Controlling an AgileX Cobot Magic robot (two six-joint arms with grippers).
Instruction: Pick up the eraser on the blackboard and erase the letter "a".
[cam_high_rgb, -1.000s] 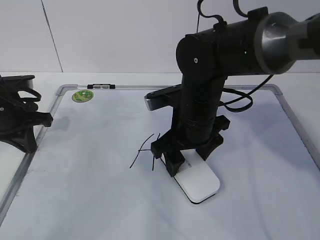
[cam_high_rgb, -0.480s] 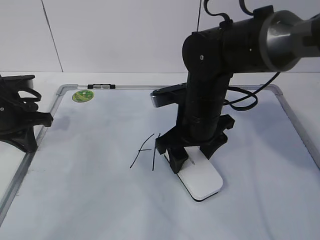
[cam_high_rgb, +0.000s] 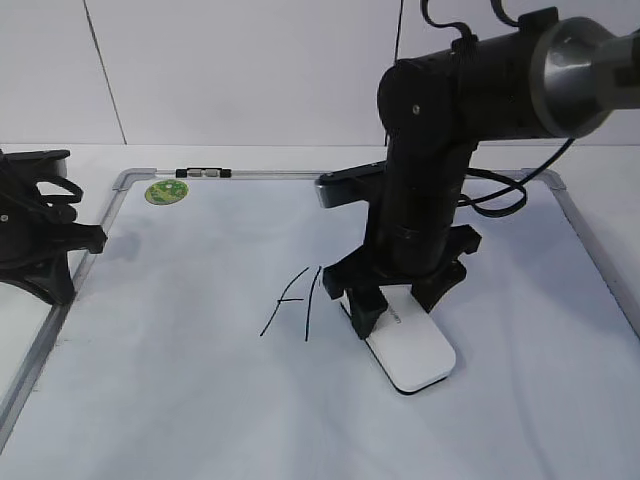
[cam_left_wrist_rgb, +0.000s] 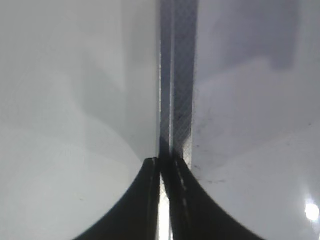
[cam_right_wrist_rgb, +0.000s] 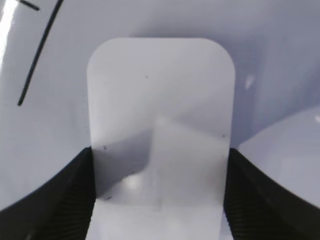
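Eraser (cam_high_rgb: 410, 350): a flat white block with rounded corners and a thin black base, smooth and faintly glossy on top, lying flat on the blackboard (cam_high_rgb: 180, 400) with the right gripper (cam_high_rgb: 400, 305) clamped across its near end. In the right wrist view one black finger (cam_right_wrist_rgb: 65, 195) presses each long side, so the block sits squarely between them, grasped. Just left of those fingers are the thin black strokes of a slanted capital letter (cam_high_rgb: 292, 300); no small cursive "a" shows in any view, so this capital is the "a" to erase, not yet wiped. The board is slick white with a silver-grey metal frame. The left gripper (cam_left_wrist_rgb: 164, 172) is clenched on nothing, its tips over the frame's edge.
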